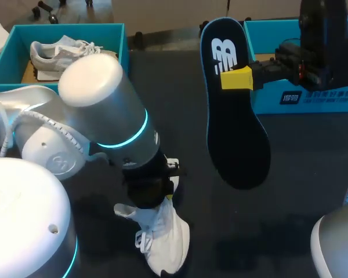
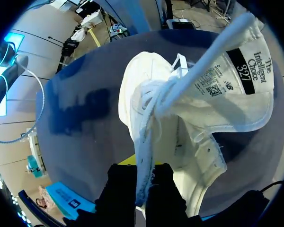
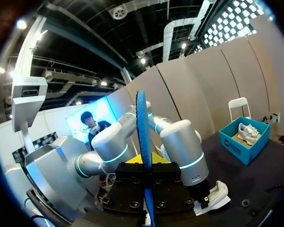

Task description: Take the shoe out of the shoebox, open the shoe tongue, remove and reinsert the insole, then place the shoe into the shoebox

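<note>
A white shoe (image 1: 164,238) lies on the dark table near the front edge, toe toward me. My left gripper (image 1: 166,194) is above its heel end, shut on the shoe's lace and upper edge. In the left wrist view the shoe (image 2: 151,90) fills the space ahead of the gripper (image 2: 142,189), its labelled tongue (image 2: 236,90) folded open. My right gripper (image 1: 238,78) is raised at the back right, shut on a dark blue-edged insole (image 1: 235,116) that hangs toe down. In the right wrist view the insole (image 3: 142,137) stands edge-on between the fingers of the gripper (image 3: 146,189).
A teal shoebox (image 1: 6,55) at the back left holds another pale shoe (image 1: 61,52). A second teal shoebox (image 1: 313,95) stands at the back right, under my right arm. Bare dark table (image 1: 301,185) lies right of the white shoe.
</note>
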{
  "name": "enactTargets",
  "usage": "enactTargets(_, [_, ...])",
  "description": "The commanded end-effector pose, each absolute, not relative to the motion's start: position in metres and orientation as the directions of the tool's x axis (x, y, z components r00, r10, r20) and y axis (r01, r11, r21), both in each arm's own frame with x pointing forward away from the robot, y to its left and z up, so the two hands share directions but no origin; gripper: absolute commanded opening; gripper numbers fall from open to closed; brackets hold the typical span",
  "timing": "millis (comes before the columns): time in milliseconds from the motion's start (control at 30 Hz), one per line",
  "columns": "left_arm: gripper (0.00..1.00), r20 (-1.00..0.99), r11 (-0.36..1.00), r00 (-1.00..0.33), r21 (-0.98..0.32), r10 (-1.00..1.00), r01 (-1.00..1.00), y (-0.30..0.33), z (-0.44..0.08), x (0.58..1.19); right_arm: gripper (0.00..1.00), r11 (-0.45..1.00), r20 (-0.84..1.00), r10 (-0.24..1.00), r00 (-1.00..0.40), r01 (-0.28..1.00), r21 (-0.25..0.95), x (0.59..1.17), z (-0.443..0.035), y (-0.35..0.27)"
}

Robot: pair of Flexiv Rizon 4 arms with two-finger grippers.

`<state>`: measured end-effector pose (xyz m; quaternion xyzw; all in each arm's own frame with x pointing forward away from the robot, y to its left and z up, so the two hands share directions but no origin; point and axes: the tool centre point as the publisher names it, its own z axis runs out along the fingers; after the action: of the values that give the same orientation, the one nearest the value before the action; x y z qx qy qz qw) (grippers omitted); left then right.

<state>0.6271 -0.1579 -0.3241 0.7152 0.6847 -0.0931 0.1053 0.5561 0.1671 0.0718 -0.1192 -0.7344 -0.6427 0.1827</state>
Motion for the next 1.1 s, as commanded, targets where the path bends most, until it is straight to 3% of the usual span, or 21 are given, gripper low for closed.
enactTargets(33, [0.0,-0.264,-0.054,0.054,0.007,0.963,0.998,-0.173,-0.334,0.629,0.0,0.15,0.423,-0.063,-0.904,0.411,0.899,0.56,0.072,0.172])
enactTargets(400, [0.0,-0.255,-0.07,0.084,0.062,0.963,0.996,-0.188,-0.349,0.63,0.0,0.15,0.423,-0.063,-0.904,0.411,0.899,0.56,0.072,0.172])
enactTargets(1100, [0.0,-0.213,-0.114,0.117,0.026,0.97,0.993,-0.214,-0.381,0.649,0.0,0.15,0.423,-0.063,-0.904,0.411,0.899,0.56,0.072,0.172])
